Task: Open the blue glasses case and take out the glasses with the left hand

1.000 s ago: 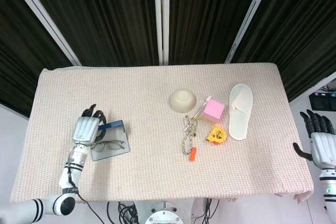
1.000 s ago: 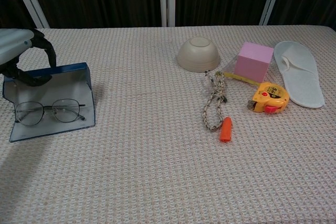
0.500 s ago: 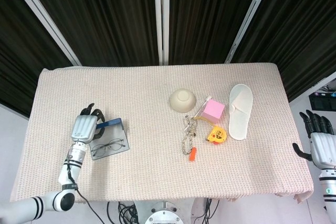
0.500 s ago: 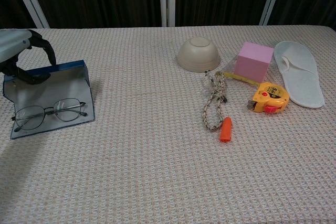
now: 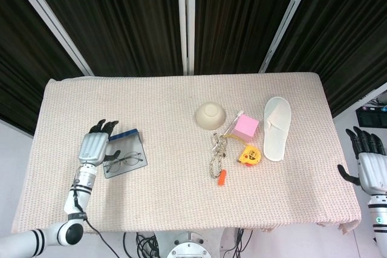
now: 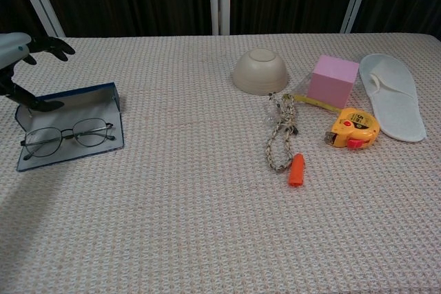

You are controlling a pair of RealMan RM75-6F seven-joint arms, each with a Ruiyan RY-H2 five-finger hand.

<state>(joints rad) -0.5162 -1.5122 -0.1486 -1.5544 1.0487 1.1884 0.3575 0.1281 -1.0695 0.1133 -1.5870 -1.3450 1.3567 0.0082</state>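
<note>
Left hand (image 5: 94, 145) hovered with fingers spread, holding nothing, at the left edge of the open blue glasses case (image 6: 103, 92); glasses (image 6: 67, 135) lay inside. Right hand (image 5: 367, 162) hung open past the table's right edge.

Chest view cuts my left hand (image 6: 21, 67) at the frame's left edge; only fingers and part of the palm show. Head view crops my right hand (image 5: 367, 164) near the right edge, wrist running off the bottom. Can't tell whether the left fingers touch the blue glasses case (image 6: 69, 125). Markings on the yellow tape measure (image 6: 353, 127) too small to read.
</note>
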